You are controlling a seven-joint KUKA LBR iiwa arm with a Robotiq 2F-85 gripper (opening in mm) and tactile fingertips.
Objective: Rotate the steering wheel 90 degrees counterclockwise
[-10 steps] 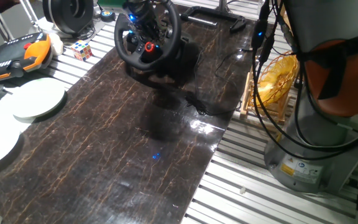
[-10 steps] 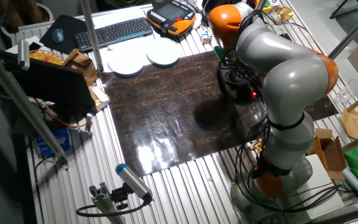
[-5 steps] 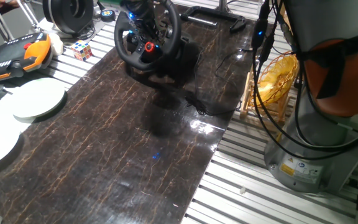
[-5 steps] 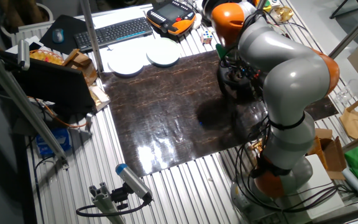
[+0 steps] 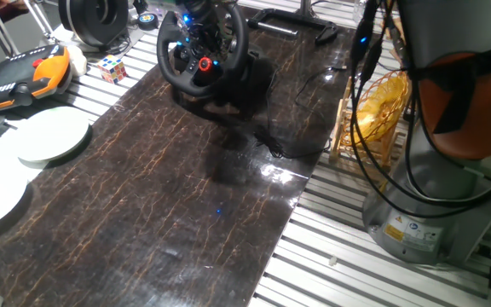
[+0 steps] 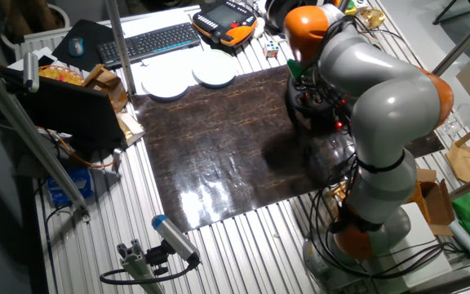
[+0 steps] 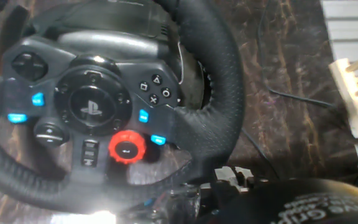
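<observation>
Claw: only part of its dark body shows, along the bottom edge of the hand view (image 7: 272,202); the fingertips are not in sight, so whether it is spread or pinching the rim cannot be told. In both fixed views the arm's end hangs over the wheel and hides the contact.

Left to right in the hand view: the hub (image 7: 98,106) carries blue-lit buttons, a centre logo disc and a red dial (image 7: 127,148); next a spoke runs out to the thick rim (image 7: 219,74); beyond it lies dark marbled tabletop (image 7: 291,81) with a thin cable across it.

Location of the wheel (image 5: 201,49): it stands on its black base at the far end of the tabletop, face tilted toward the near side, a cable trailing from the base toward the tabletop's right edge.

Assessment of the step in hand: the turn appears to be starting or under way; progress cannot be judged from the hub's attitude alone.

Recommendations:
- Keep contact on the rim near the spoke, clear of the buttons.
- Sweep an arc about the hub centre, not a straight push, so the base does not slide.
- Keep the wrist clear of the cable.
</observation>
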